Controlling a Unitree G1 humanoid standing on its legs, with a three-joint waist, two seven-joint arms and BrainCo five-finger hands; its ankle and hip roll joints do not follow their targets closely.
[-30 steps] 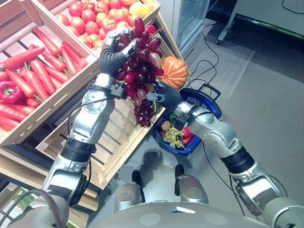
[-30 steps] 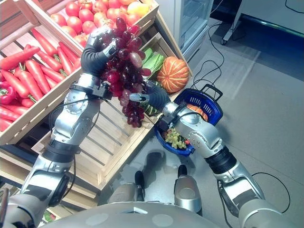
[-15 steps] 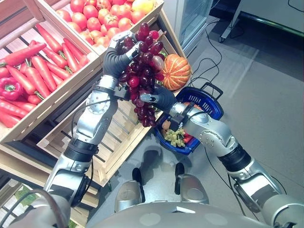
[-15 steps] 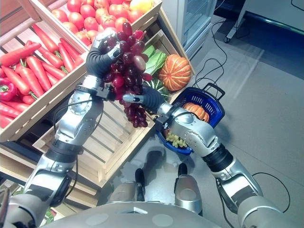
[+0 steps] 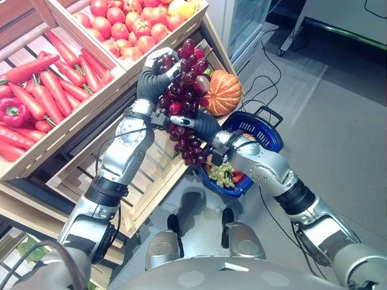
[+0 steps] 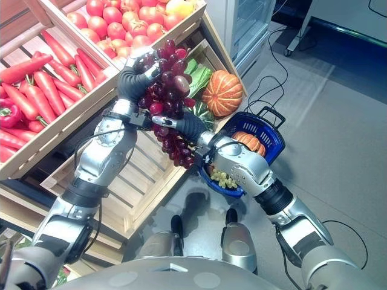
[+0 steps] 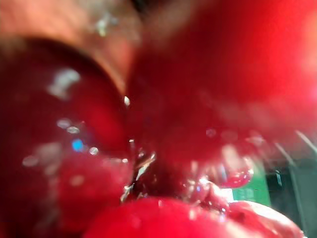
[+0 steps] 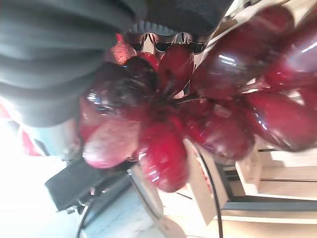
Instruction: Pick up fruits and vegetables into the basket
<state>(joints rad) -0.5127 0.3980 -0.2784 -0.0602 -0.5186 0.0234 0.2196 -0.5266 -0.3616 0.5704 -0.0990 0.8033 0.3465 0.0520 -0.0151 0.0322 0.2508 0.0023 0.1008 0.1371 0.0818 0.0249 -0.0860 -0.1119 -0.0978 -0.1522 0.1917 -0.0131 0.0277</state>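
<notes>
Left hand [image 5: 152, 77], dark-covered, raised in front of the wooden produce stand [image 5: 91, 157], fingers curled round the top of a large bunch of red grapes [image 5: 184, 90]; the bunch hangs from that grasp down toward the basket. Right hand [image 5: 202, 124], also dark-covered, reaches in from the robot's right and sits against the middle of the same bunch; whether its fingers are closed on the grapes cannot be told, as the fruit covers them. Largest item: wooden produce stand, tiered slatted crates, on the robot's left. Upper crate: red tomatoes [image 5: 130, 27] with one yellow-orange fruit [image 5: 180, 8] at its far corner. Neighbouring crate: long red chili peppers laid in a pile, with a red pepper [image 5: 13, 113] at the near left edge. Lower shelf end: an orange ribbed pumpkin [image 5: 224, 92] beside green leafy vegetables [image 6: 196, 75], just behind the grapes. Blue basket [image 5: 266, 130] with black handle, on the grey floor [image 5: 338, 109] just past the stand's corner, below the right forearm; contents include a smaller orange pumpkin [image 6: 249, 140], a bunch of green grapes [image 5: 222, 175] and a red item too small to identify. Lower tip of the red grapes hangs over the basket's near rim. In the right wrist view the red grapes [image 8: 198, 114] show glossy and close against the dark cover.
</notes>
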